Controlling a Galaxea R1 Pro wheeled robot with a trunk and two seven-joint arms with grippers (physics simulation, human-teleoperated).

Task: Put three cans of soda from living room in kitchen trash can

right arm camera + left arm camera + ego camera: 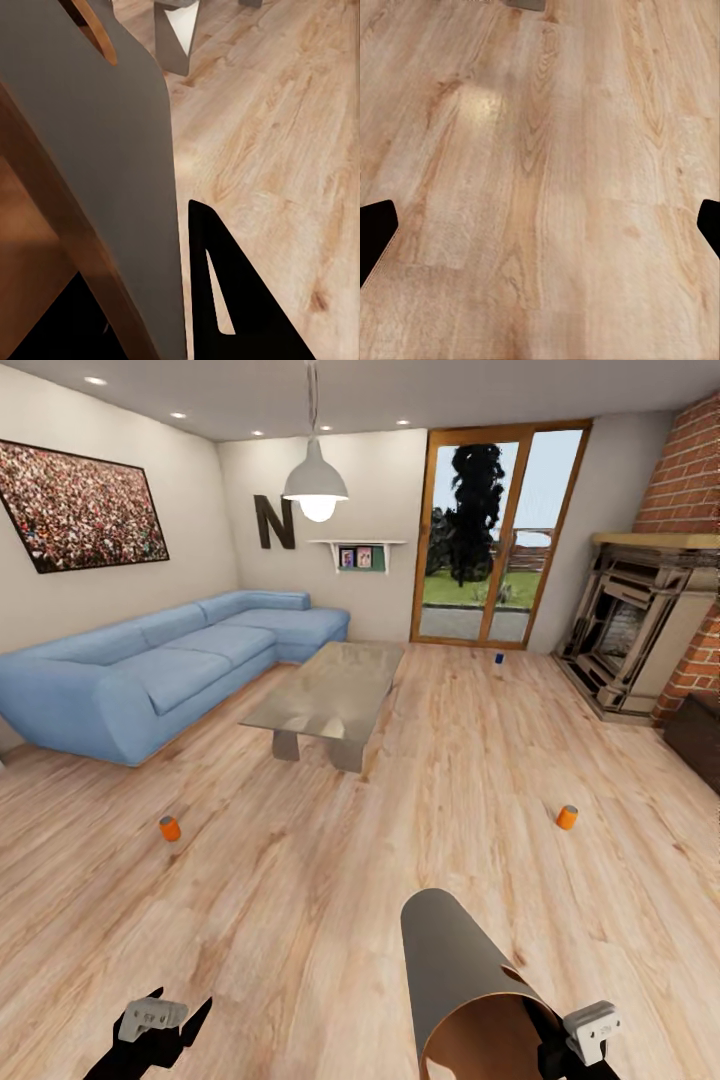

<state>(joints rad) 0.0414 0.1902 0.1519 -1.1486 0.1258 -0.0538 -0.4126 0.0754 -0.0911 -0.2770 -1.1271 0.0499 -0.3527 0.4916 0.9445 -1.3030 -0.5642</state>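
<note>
Now the right gripper [555,1045] clamps the bin [455,970] by its rim, tilted. Left gripper [165,1015] hangs spread apart. Two orange cans [170,828] and, seemingly, a blue can [499,657] dot the floor [330,860].

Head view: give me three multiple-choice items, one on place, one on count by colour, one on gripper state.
1. Where does the dark blue can stand?
A. on the glass table
B. on the floor near the patio door
C. on the sofa

2. How many orange cans are on the floor?
A. one
B. two
C. three

3. What is the right gripper doing?
A. holding the bin
B. hanging open and empty
C. holding a can

Key: 1 B, it sits on the wood floor before the patio door. 2 B, one orange can at left, another at right. 3 A, its fingers clamp the rim of the bin, seen close in the right wrist view.
</note>
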